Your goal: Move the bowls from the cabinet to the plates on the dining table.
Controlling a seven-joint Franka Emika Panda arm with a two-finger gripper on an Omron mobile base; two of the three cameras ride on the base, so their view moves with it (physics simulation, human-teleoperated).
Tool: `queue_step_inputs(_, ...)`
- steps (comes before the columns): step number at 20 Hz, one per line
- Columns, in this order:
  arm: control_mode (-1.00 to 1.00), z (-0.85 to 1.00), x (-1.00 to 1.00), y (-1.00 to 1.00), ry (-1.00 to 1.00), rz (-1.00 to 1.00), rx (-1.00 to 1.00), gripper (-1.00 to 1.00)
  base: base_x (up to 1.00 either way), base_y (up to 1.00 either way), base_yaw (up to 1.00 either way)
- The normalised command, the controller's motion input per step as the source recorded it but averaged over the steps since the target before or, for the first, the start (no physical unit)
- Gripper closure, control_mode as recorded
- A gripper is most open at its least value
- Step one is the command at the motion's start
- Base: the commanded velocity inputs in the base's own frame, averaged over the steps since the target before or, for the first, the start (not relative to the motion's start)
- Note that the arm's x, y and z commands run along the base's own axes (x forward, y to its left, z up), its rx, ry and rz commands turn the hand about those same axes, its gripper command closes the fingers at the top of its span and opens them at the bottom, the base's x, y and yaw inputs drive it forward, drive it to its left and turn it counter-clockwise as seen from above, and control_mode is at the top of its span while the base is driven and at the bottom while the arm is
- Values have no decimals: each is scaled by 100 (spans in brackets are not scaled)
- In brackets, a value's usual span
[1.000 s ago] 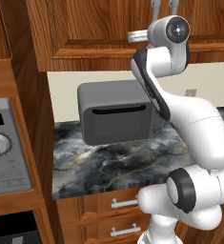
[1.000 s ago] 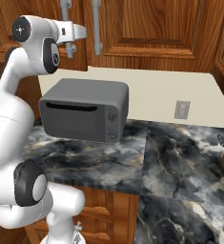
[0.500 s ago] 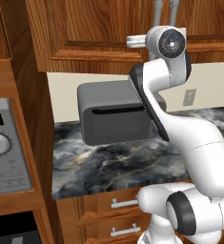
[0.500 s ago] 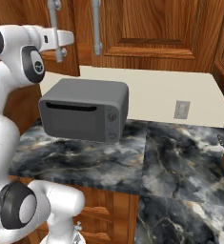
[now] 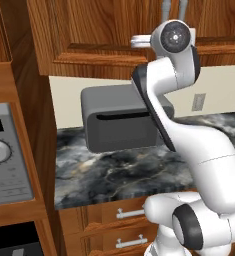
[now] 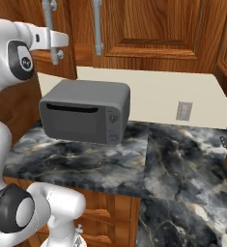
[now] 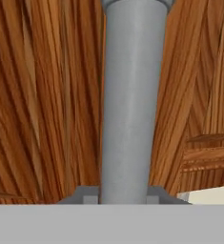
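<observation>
The reddish-brown wooden wall cabinet (image 6: 148,29) fills the top of both base views with its left raised-panel door partly open, but its inside cannot be seen. In the hand view one long silver bar handle (image 7: 130,100) runs up the middle, very near the end effector (image 6: 57,48); I cannot tell if the end effector is released or clenched. Below, a grey toaster oven (image 6: 86,112) stands on the dark marbled countertop (image 6: 177,169), with a wall outlet (image 6: 184,111) at right.

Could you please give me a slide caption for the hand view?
Pincer straddling the cabinet's silver bar handle, seen close up.
</observation>
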Motion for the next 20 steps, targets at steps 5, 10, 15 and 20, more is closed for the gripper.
queue_step_inputs(5,-100,0,-36,25,6,-7,7,100,0,0,0)
queue_step_inputs(10,-100,-13,-49,38,-4,-6,0,100,0,0,0)
queue_step_inputs(15,-100,-12,-52,40,-7,-5,0,100,0,0,0)
queue_step_inputs(20,-100,-10,-34,42,-5,-6,0,100,0,0,0)
